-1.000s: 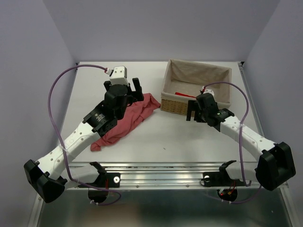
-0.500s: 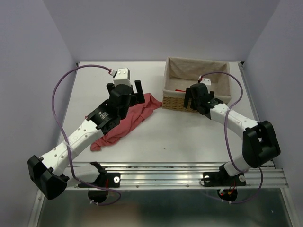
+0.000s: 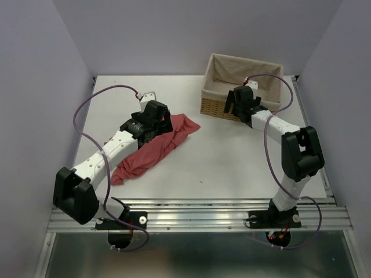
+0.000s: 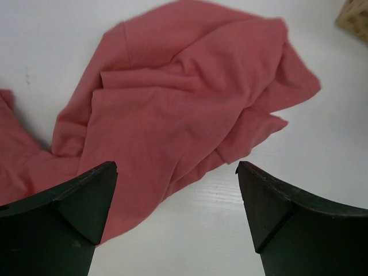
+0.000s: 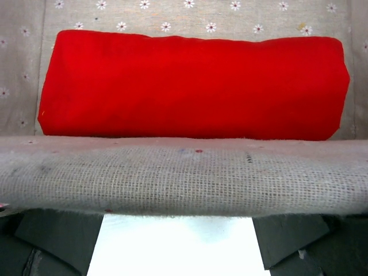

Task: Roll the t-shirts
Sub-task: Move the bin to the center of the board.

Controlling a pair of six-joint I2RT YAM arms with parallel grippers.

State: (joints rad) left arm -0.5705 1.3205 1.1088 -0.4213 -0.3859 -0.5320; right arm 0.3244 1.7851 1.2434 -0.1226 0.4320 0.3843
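The top camera overlooks the whole table (image 3: 232,168) from the near side. Left wrist views the t-shirt (image 4: 184,115) closely; right, the basket (image 5: 184,178) rim.

red cloth roll (image 5: 192,86) lies inside the lined basket (image 5: 184,178).

Bright, even, diffuse overhead light. Short soft shadows, faint ones in t-shirt (image 4: 184,115) folds. Top view sharp, wrist views slightly soft. Blown-out white on desk (image 5: 178,247) in right wrist view.

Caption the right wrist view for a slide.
Rolled red cloth lying inside the flower-print-lined basket, seen over its near rim.
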